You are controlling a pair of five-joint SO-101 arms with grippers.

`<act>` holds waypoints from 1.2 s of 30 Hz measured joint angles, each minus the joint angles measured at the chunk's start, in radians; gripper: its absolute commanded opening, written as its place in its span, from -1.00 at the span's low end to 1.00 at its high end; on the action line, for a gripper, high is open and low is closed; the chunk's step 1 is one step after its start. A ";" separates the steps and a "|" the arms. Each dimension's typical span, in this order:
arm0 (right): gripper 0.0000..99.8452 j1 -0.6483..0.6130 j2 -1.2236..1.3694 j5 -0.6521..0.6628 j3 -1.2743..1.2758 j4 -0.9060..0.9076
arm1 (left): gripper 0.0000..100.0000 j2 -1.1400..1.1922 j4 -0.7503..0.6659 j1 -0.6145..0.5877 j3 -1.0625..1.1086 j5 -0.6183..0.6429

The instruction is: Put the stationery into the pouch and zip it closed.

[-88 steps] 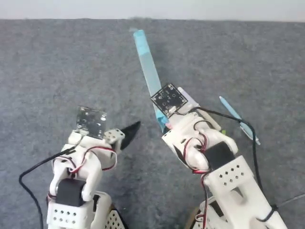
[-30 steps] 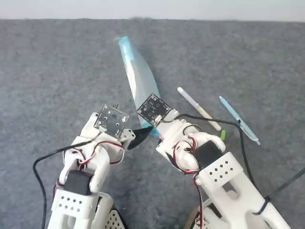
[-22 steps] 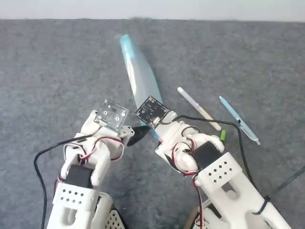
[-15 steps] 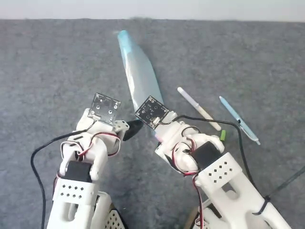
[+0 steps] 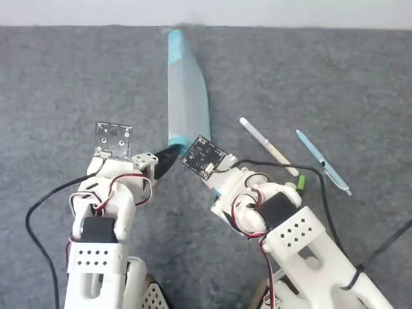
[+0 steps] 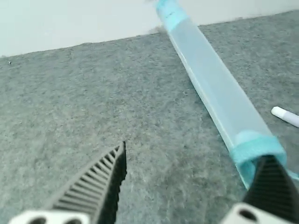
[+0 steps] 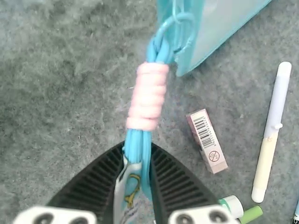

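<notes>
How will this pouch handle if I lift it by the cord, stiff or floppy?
Probably floppy: the pouch looks like thin translucent plastic. Likely light, since nothing shows inside it. The blue cord in the right claw joins at a ring on one corner, so it may hang slanted and twist.

The high camera looks down; both close wrist cameras face the pouch (image 5: 188, 96).
</notes>
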 measured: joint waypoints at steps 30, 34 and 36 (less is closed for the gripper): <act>-0.51 -0.133 0.000 -0.218 0.155 -0.422 | -0.20 0.000 0.000 0.055 0.000 0.009; -0.45 -0.117 0.000 -0.272 0.155 -0.442 | -0.20 0.000 0.000 0.055 0.000 0.009; -0.42 -0.086 0.000 -0.295 0.155 -0.456 | -0.20 0.000 0.000 0.055 0.000 0.009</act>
